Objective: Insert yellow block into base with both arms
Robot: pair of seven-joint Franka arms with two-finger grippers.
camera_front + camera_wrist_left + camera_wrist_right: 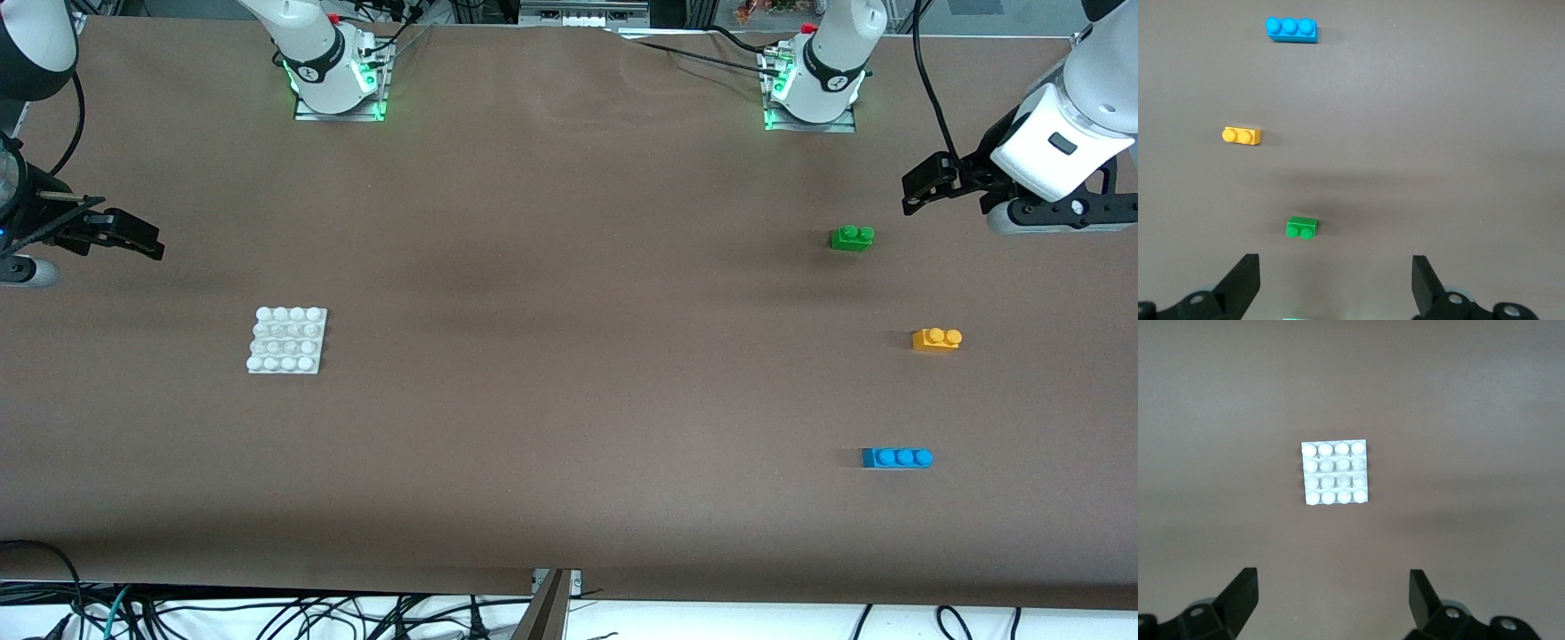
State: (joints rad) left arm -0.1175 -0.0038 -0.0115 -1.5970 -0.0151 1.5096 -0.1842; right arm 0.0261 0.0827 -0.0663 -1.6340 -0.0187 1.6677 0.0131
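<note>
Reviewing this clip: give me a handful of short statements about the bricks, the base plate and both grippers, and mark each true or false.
1. The small orange-yellow two-stud plastic brick lies on the table, held by nothing. True.
2. The flat white square studded plastic base plate carries a brick. False: its studs are bare.
3. The green two-stud brick is nearer the front camera than the blue three-stud brick. False: the blue one is nearer.
4. The left gripper is open, over bare table near the green brick. True.
5. The right gripper is shut. False: it is open.
</note>
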